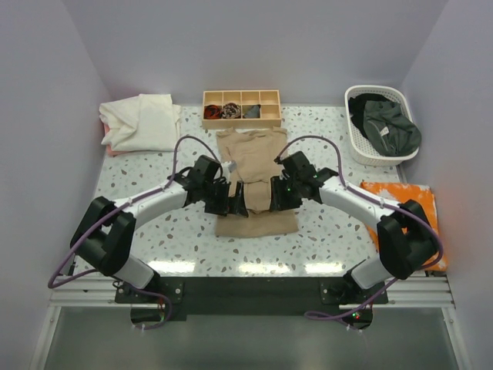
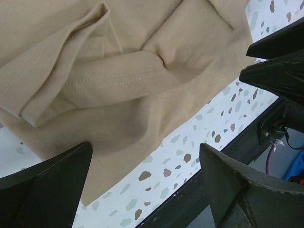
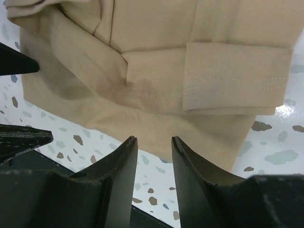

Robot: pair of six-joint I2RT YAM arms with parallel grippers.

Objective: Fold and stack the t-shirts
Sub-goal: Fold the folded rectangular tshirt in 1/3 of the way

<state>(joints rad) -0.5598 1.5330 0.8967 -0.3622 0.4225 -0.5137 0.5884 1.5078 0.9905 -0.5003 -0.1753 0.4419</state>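
A tan-beige t-shirt (image 1: 256,181) lies lengthwise in the middle of the table, its sleeves folded inward. It fills the upper part of the left wrist view (image 2: 118,71) and of the right wrist view (image 3: 156,61). My left gripper (image 1: 231,202) is open and empty, hovering over the shirt's lower left edge. My right gripper (image 1: 274,199) is open and empty above the shirt's lower right edge, its jaws a narrow gap apart. A cream-white shirt (image 1: 140,122) lies folded at the back left. Dark green and black shirts (image 1: 385,125) lie in the basket.
A white laundry basket (image 1: 368,154) stands at the back right. A small wooden divided tray (image 1: 241,107) with little dark items sits at the back centre. An orange cloth (image 1: 400,194) lies at the right edge. A pink item peeks from under the cream shirt.
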